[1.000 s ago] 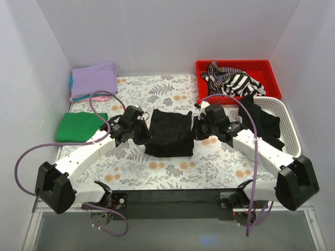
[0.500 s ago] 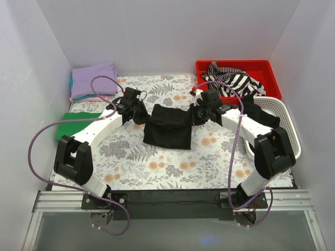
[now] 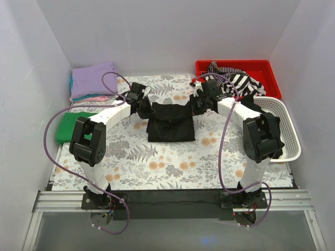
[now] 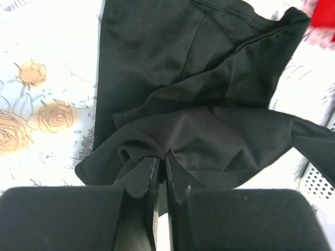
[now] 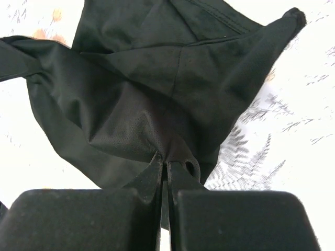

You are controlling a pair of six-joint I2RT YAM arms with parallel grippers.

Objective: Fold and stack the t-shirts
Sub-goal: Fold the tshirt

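Observation:
A black t-shirt [image 3: 171, 124] lies partly folded in the middle of the floral table. My left gripper [image 3: 148, 110] is shut on its left side and my right gripper [image 3: 194, 108] is shut on its right side, holding a fold stretched between them. The left wrist view shows the fingers pinching black fabric [image 4: 199, 104], and the right wrist view shows the same [image 5: 157, 89]. A folded lavender shirt [image 3: 94, 79] tops a stack over teal and pink ones at the far left. A folded green shirt [image 3: 68, 127] lies on the left edge.
A red bin [image 3: 261, 67] with striped black-and-white cloth [image 3: 235, 81] stands at the far right. A white laundry basket [image 3: 289, 130] sits on the right, with black cloth partly hidden behind my right arm. White walls close in on three sides.
Both grippers have carried the shirt's fold away from the arm bases toward the far side of the table. The arms have stretched out and the shirt has shifted farther back and flattened.

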